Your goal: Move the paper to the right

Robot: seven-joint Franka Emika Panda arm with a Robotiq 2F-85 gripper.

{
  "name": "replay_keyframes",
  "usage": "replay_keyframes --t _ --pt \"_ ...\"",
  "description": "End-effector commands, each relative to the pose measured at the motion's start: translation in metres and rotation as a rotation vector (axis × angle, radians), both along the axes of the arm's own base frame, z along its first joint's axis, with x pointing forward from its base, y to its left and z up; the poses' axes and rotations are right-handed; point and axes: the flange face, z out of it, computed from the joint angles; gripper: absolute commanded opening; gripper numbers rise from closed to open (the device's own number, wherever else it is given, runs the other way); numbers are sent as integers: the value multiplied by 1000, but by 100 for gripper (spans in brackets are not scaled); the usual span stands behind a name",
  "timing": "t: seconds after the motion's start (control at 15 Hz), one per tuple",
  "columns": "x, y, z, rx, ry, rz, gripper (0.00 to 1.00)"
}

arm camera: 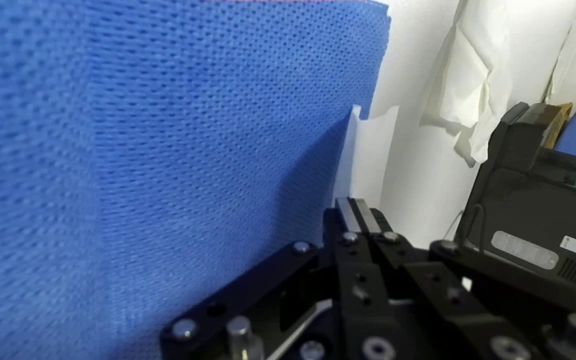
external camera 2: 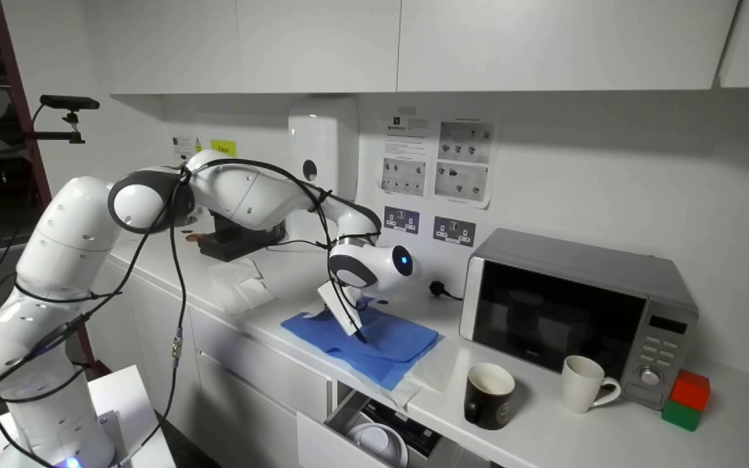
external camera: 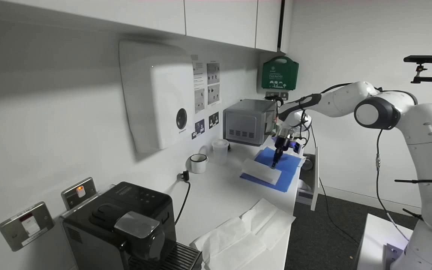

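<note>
Paper is lying pale and thin on a blue cloth on the counter, one end seemingly touching the tips of the gripper. Its fingers are standing clenched against each other; whether a sliver of paper is sitting between them, I cannot tell. If nothing is caught there, a move to the right would probably be skating over the surface and leaving the paper behind. If an edge is caught, the hold is likely being narrow, so a quick tug could be tearing it or slipping it loose. Pressing down might be dragging the cloth along or snagging its dimpled, fibrous weave, and the cloth is reaching close to the counter's front edge, near a pulled-out drawer. In the wrist view, the paper is showing a crisp lengthwise crease, while the cloth is spreading in softer, broad layers. Well apart, loose sheets are wrinkling into low ridges beside a boxy, black coffee machine.
</note>
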Motion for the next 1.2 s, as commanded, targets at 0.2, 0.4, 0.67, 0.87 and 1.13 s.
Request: replay_keyframes --t 0.2,0.4,0.67,0.87,1.13 --pt "-5 -17 0 -24 17 -53 0" --pt "-7 -22 -1 -40 16 -74 0" --pt "-6 -26 -3 -99 2 -118 0" --pt "-5 -29 -6 -142 -4 -143 0" --pt "-4 -30 -8 -175 4 -168 35"
